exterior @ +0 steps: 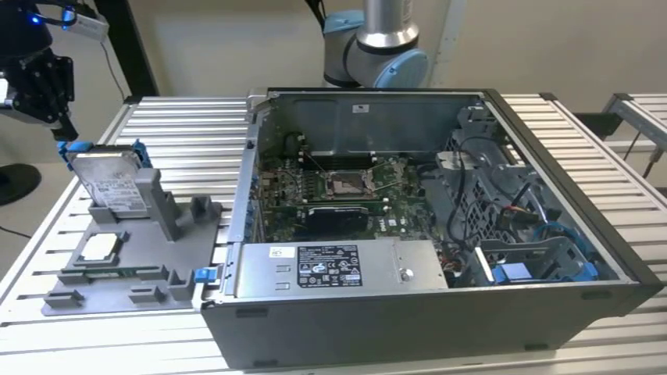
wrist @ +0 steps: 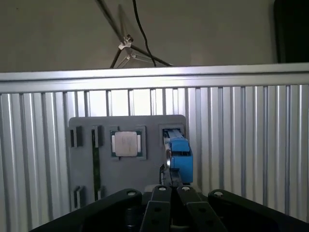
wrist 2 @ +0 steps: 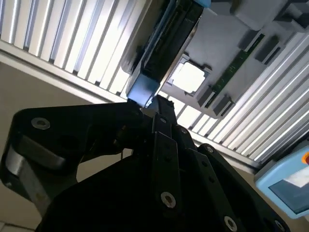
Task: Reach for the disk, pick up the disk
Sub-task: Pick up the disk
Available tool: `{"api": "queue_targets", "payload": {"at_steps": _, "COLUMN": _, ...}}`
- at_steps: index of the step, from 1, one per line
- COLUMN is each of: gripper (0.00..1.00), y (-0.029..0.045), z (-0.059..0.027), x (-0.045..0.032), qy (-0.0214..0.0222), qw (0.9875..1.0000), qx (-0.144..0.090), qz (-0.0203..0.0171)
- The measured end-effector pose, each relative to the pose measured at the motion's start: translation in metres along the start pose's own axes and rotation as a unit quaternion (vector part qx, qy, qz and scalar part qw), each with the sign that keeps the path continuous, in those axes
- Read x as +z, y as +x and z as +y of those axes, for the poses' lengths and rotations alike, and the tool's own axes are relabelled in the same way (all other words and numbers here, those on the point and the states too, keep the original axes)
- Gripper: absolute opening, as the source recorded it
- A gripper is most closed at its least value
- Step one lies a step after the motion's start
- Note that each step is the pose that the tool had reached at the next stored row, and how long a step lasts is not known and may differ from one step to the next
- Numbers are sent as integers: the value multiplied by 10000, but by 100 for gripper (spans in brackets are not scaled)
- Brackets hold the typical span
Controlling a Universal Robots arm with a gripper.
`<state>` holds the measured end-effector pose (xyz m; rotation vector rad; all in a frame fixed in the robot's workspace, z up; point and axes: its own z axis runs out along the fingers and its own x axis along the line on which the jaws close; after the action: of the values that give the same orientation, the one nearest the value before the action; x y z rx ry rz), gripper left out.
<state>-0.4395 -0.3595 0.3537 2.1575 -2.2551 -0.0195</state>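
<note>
Gripper (exterior: 65, 129) sits at the top corner of the disk (exterior: 108, 183), which stands upright in the grey fixture (exterior: 125, 281). Second wrist view: it meets the blue bracket (wrist 2: 142, 91), whether grasping I cannot tell. First wrist view: in line with the disk's edge; a square, centred clamp on the bracket seems best

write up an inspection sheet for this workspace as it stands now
surface: slatted metal table.
job's things: disk standing on edge in a slot of the grey fixture tray, blue bracket along its edges.
clutter: square chip lying in the tray; open computer case to the exterior view's right of the tray.
hand: at the disk's blue top corner; grip cannot be told.
cables: blue cables inside the case.
surroundings: arm's base behind the case; wall beyond.
</note>
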Motion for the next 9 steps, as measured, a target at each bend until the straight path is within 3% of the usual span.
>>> {"api": "queue_targets", "payload": {"at_steps": 5, "gripper": 0, "y": 0, "z": -1, "x": 0, "qy": 0, "qw": 10000, "qx": -24, "qz": 0}}
{"api": "queue_targets", "payload": {"at_steps": 6, "gripper": 100, "y": 1, "z": -1, "x": 0, "qy": 0, "qw": 10000, "qx": -29, "qz": 0}}
{"api": "queue_targets", "payload": {"at_steps": 9, "gripper": 100, "y": 0, "z": -1, "x": 0, "qy": 0, "qw": 10000, "qx": -43, "qz": 1}}
